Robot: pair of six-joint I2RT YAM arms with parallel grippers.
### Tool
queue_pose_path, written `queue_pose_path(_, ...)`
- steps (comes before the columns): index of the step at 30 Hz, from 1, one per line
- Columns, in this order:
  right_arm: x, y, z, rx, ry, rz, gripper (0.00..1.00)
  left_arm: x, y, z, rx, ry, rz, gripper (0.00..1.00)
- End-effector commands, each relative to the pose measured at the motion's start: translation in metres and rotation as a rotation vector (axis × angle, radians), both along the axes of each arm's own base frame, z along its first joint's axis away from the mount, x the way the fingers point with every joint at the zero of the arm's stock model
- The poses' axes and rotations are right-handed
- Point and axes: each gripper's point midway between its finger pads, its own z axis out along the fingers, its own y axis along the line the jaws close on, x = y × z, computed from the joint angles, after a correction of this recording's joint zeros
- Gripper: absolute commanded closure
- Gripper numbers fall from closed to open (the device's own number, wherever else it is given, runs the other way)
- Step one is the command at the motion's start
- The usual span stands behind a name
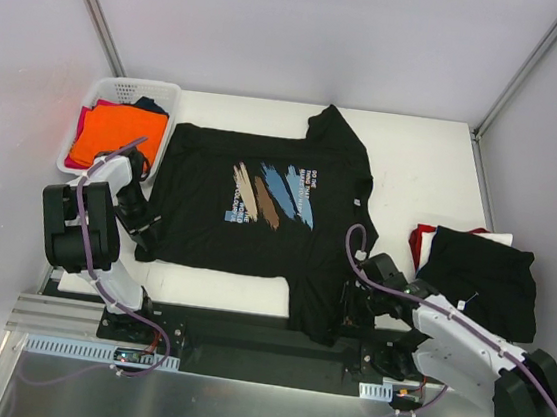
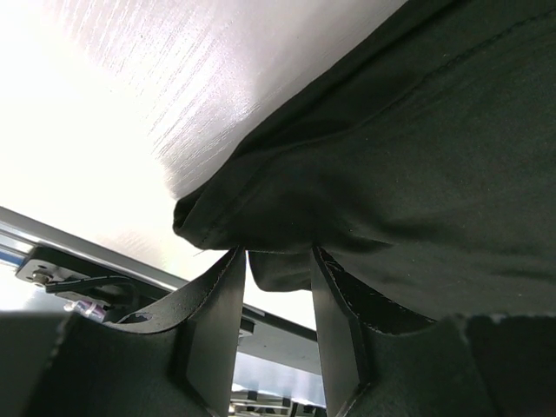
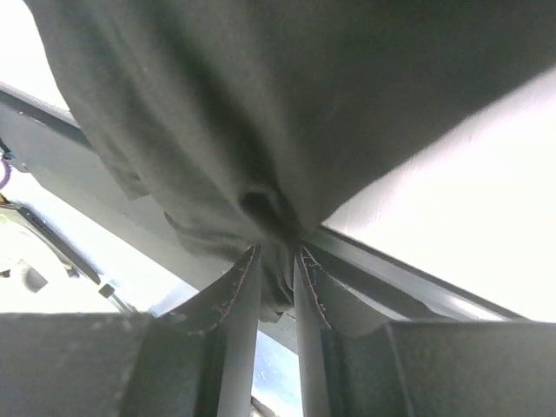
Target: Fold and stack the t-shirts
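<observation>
A black t-shirt (image 1: 260,196) with blue, tan and brown brush strokes and white text lies spread flat on the white table (image 1: 424,165), with one sleeve hanging over the near edge. My left gripper (image 1: 143,231) is at its near left corner. In the left wrist view the gripper (image 2: 280,254) is part open at the edge of that black cloth (image 2: 417,156). My right gripper (image 1: 348,302) is at the hanging sleeve. The right wrist view shows it (image 3: 278,252) part open around bunched cloth (image 3: 261,104) just above the table edge.
A white lattice basket (image 1: 166,90) at the back left holds orange (image 1: 116,135), red and navy shirts. At the right edge lies a stack of folded shirts (image 1: 482,277), black on top with red and white beneath. A black rail (image 1: 244,335) runs along the near edge.
</observation>
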Motion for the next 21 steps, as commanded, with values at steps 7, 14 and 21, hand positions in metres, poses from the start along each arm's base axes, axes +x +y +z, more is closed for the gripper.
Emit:
queue_pose_path(7, -0.024, -0.014, -0.005, -0.038, 0.07, -0.057, 0.76, 0.0, 0.002, -0.005, -0.006, 0.0, -0.009, 0.64)
queue_pose_path(14, -0.032, -0.019, -0.004, -0.051, 0.076, -0.062, 0.76, 0.001, 0.003, -0.004, -0.004, -0.004, -0.012, 0.64)
queue_pose_path(21, -0.04, -0.022, -0.002, -0.036, 0.085, -0.101, 0.75, 0.0, 0.003, -0.004, -0.002, 0.0, -0.013, 0.64)
